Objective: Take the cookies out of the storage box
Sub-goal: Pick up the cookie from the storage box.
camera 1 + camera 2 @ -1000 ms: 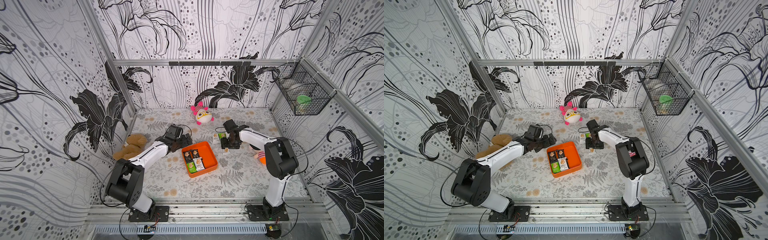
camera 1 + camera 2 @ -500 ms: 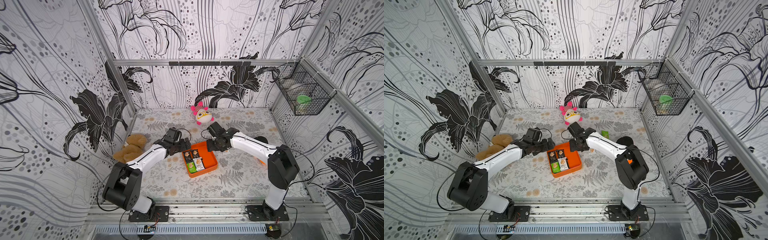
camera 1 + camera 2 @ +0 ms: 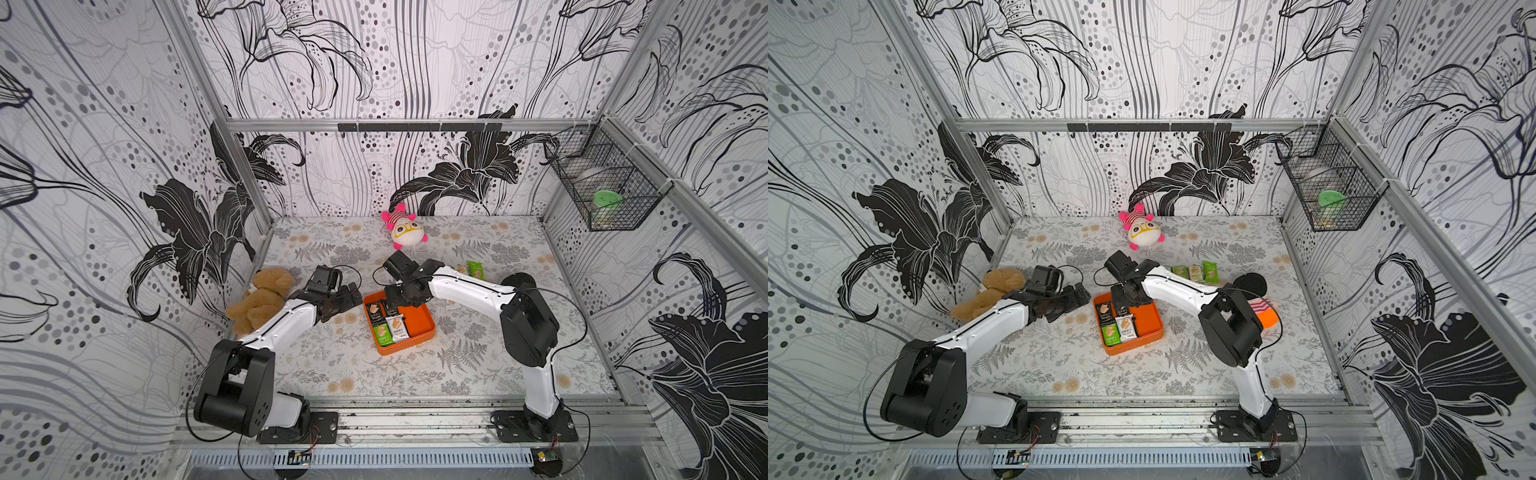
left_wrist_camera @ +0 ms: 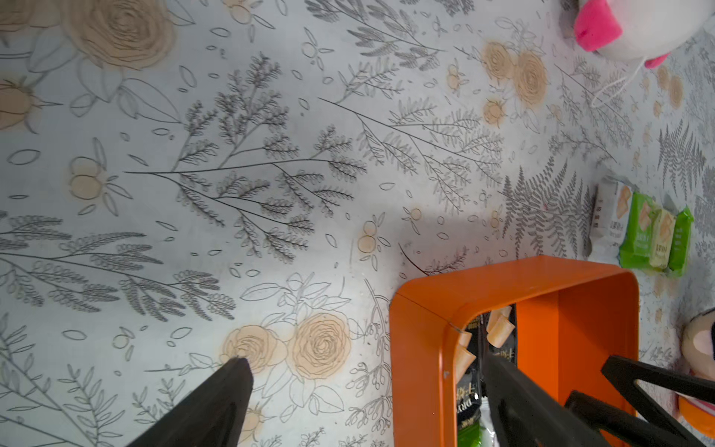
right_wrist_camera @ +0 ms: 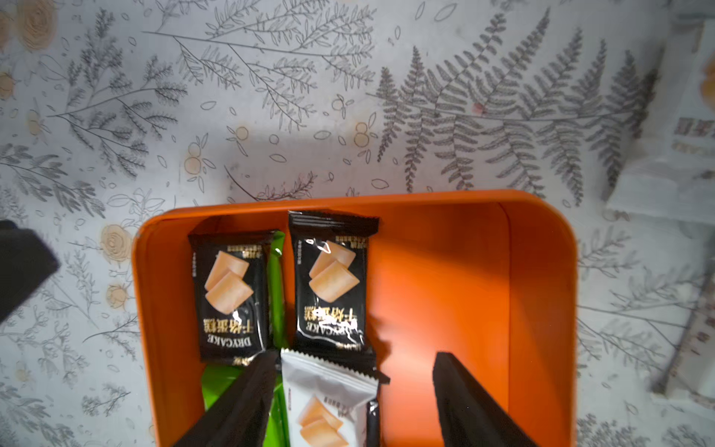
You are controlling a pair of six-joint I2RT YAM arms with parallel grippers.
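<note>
clash: biggest risk; left gripper point(image 4: 363, 358) and right gripper point(image 5: 356, 354) crowd the same end of the storage box point(image 3: 417, 322); each shows in the other's wrist view; a sideways move by either could knock fingers
box shove: left gripper spread wide, holding nothing; one finger over the mat point(image 4: 193, 193), one over the box interior, so it straddles the wall; height above it I cannot tell; lowering or closing there would likely drag or tip the shallow tray
double pick: right gripper part open and empty, above the white packet point(image 5: 329, 402), which overlaps a black packet point(image 5: 330, 282); closing here may pinch both or skid off the glossy film
snag: green packet point(image 5: 276, 290) wedged between the two black ones; a fingertip could catch it and flip the neighbours
cookies point(image 3: 397, 326): at least four left, bunched in one half of the box; other half bare; a row of packets point(image 3: 1196, 272) already out on the mat, behind the right arm
room: closed booth; walls point(image 3: 374, 62) in black-and-white lily print; aluminium frame point(image 3: 415, 124); wire basket point(image 3: 602, 191) hung on the right-arm side
surface: pale mat, ferns and tan roses; flat, looks smooth, so little grip for the box
clutter: brown plush bear point(image 3: 259, 299) just beside the left arm; pink-and-white plush point(image 3: 405, 230) near the back wall; both apart from the box
</note>
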